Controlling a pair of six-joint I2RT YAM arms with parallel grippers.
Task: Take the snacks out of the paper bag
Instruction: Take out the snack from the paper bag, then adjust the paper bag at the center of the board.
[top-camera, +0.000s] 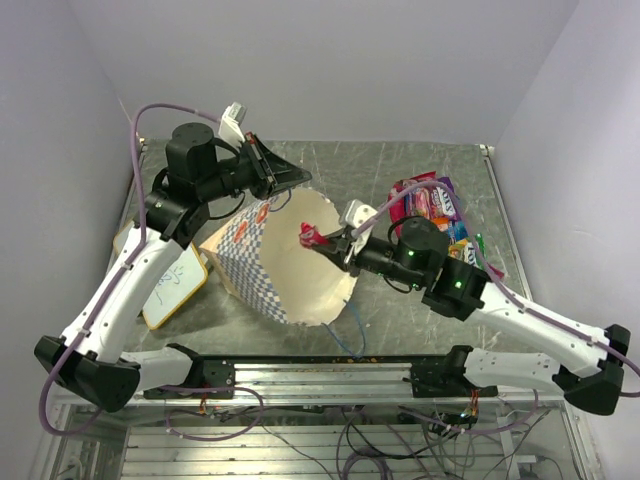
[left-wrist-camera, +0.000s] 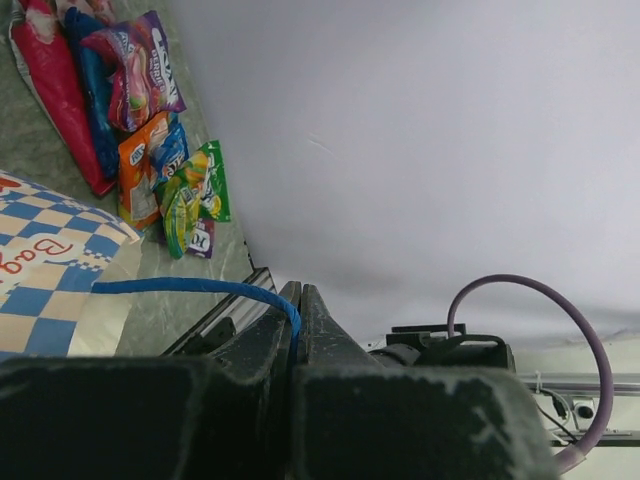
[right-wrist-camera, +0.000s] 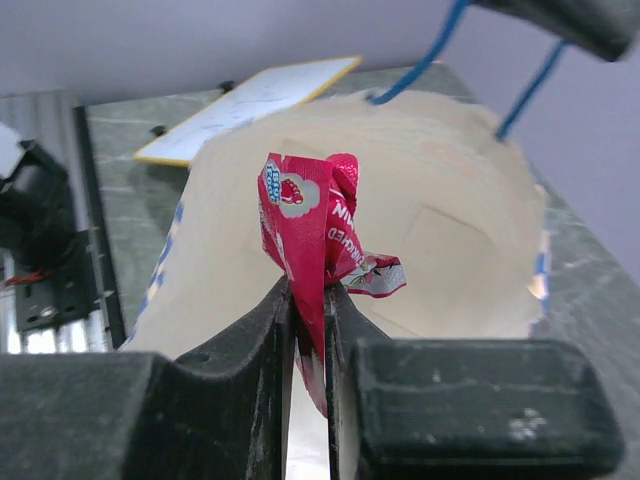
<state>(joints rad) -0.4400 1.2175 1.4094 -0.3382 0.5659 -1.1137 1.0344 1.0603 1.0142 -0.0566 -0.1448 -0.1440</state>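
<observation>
A crinkly, glossy red packet (right-wrist-camera: 303, 215) stands clamped in the right pincer (right-wrist-camera: 310, 300) and its black tips at the wide round mouth of the smooth cream paper bag (right-wrist-camera: 450, 225), whose thin blue cord (left-wrist-camera: 190, 287) the left pincer (left-wrist-camera: 298, 298) pinches tight, bright packets (top-camera: 436, 210) heaped on the marbled grey counter (top-camera: 400, 165) beyond.

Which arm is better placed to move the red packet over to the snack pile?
Right. The right hand pinches the red packet at the mouth of the bag, and the snack pile lies on that side. The left hand is shut on the blue handle.
</observation>
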